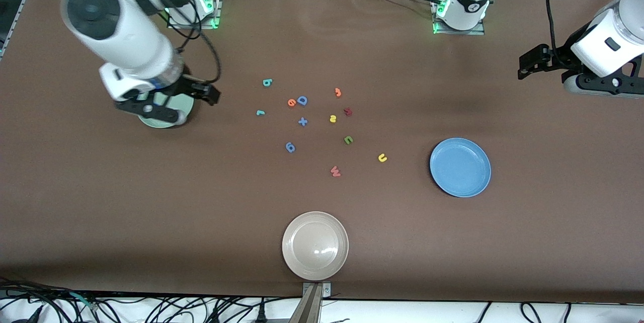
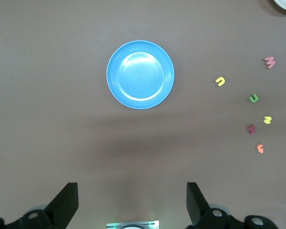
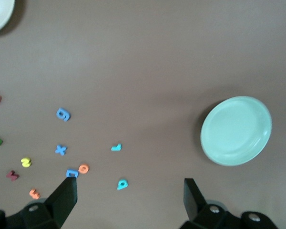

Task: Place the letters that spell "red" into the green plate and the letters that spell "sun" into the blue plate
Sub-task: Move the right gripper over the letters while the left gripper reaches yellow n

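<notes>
Among the letters (image 1: 322, 122), decoy capital "D" (image 1: 302, 100)

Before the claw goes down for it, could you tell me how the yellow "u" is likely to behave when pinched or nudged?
The yellow "u" lies flat on the brown table and looks like foam, so it is probably very light and may skid if nudged. Being flat, it should not roll or tip. It is small and low, so the pinch probably needs care; its open arms may flex.

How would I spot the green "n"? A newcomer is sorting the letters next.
Start at the blue plate and look toward the letter cluster mid-table. Past the yellow "u", farther from the front camera, lies the green "n", nearer than the dark red letter. It is the only green letter.
</notes>
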Controlling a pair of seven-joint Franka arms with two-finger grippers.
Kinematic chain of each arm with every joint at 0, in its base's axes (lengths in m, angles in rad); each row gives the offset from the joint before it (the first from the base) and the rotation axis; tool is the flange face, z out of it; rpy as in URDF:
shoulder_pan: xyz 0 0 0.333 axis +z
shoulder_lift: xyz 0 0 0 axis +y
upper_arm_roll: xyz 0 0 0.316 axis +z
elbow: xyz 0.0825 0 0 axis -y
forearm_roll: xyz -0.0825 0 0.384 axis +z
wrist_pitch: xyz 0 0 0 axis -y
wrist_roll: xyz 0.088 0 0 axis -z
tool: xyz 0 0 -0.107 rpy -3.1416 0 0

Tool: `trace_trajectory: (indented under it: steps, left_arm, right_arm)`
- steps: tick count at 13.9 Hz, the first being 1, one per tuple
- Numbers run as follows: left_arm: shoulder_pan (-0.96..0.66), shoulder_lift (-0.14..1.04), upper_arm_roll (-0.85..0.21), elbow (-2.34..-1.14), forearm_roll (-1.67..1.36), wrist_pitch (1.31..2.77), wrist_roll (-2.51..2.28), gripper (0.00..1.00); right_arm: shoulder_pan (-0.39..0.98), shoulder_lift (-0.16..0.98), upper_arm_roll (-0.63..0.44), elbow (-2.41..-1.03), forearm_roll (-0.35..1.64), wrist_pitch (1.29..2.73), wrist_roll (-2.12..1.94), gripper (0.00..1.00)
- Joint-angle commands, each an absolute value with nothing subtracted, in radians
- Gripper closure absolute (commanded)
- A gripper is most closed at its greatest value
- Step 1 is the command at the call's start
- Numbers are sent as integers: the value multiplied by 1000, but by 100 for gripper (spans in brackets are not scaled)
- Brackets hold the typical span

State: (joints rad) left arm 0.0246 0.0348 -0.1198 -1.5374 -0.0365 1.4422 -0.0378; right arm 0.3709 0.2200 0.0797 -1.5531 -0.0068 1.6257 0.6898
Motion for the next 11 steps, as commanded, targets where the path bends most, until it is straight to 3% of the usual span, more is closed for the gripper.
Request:
trace_trajectory:
  steps: [1, 11]
  left_arm:
    - [28, 44, -121, -1509, -58, 1427, -28, 0]
    - [26, 46, -121, -1509, -58, 1427, -28, 0]
  right_arm:
    - [410, 241, 74, -1600, 17, 1641, 739, 1]
    - [414, 173, 126, -2132, 178, 2025, 798, 1]
